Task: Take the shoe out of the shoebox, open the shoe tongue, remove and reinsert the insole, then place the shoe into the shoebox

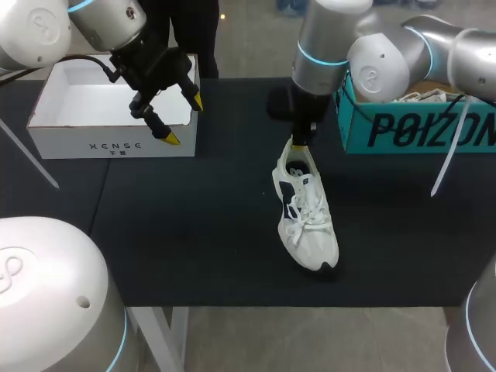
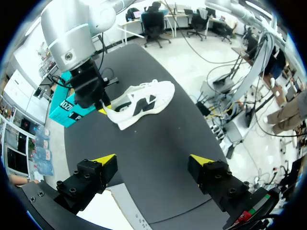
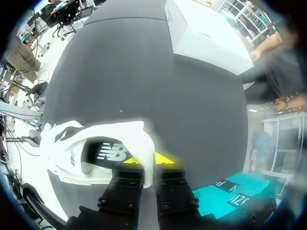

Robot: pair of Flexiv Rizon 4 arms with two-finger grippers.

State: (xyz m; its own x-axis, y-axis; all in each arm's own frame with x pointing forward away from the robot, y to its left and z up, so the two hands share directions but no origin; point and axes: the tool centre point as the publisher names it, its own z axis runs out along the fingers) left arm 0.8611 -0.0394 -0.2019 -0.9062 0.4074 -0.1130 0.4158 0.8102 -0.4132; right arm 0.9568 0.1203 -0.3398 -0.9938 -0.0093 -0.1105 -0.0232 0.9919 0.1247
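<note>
The right gripper (image 3: 146, 159) pinches the white shoe (image 1: 306, 217) by its heel, mid-table. The left gripper (image 1: 184, 120) hangs wide open and empty over the right end of the white shoebox (image 1: 77, 144).

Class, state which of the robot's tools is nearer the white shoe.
Right. The right tool grips the shoe at its heel; the left tool hangs open over the white box, far from the shoe.

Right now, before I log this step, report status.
Right gripper shut on shoe heel. Left gripper open over white shoebox. Shoe out on mat, teal box nearby.
</note>
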